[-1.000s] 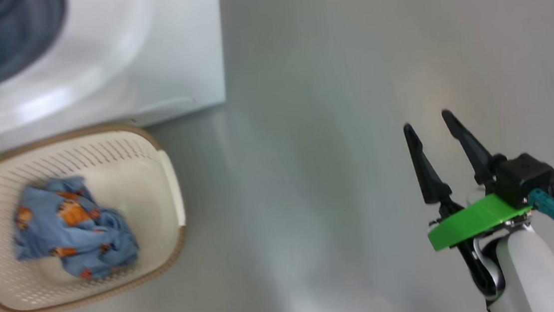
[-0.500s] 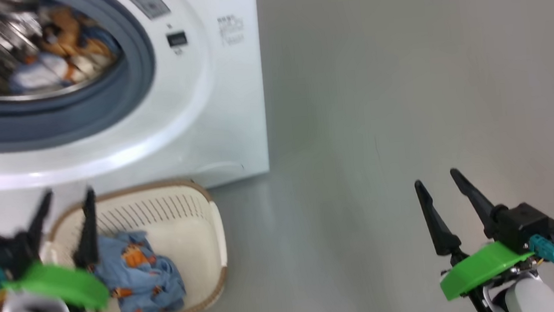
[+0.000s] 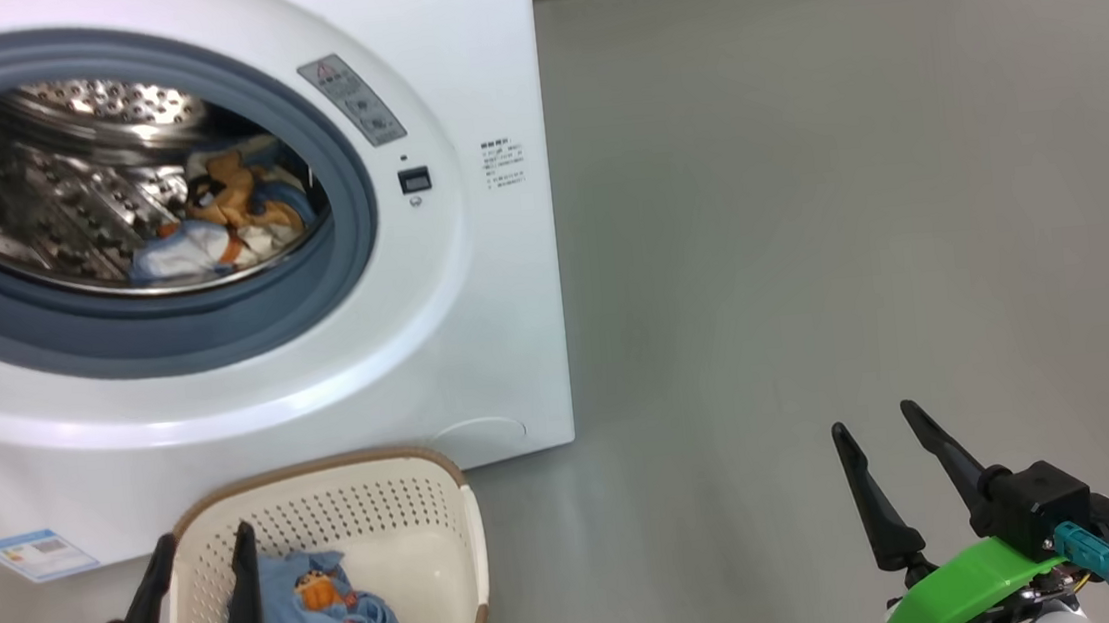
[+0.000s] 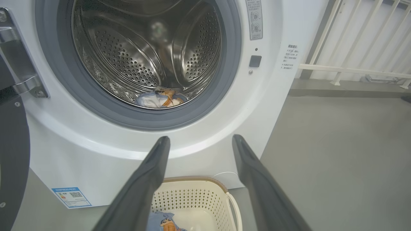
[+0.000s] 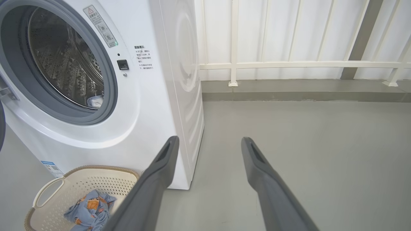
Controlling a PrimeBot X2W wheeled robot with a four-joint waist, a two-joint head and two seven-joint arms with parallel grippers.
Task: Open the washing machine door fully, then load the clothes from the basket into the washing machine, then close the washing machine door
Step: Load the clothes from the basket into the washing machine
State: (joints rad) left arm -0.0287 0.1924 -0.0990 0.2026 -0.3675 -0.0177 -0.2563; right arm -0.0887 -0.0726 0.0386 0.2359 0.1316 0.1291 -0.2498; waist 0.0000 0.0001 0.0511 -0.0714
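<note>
Both spread, empty: left pincer over basket, right pincer over floor.

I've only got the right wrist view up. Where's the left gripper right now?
Observer: The left gripper hangs open above the basket, beside the blue garment.
Operator: Is the door out of the way?
Observer: The washing machine door stands swung open left of the opening, on its metal hinge.
Operator: Anything loaded yet?
Observer: Yes, a bundle of clothes with orange and blue in it lies in the drum.
</note>
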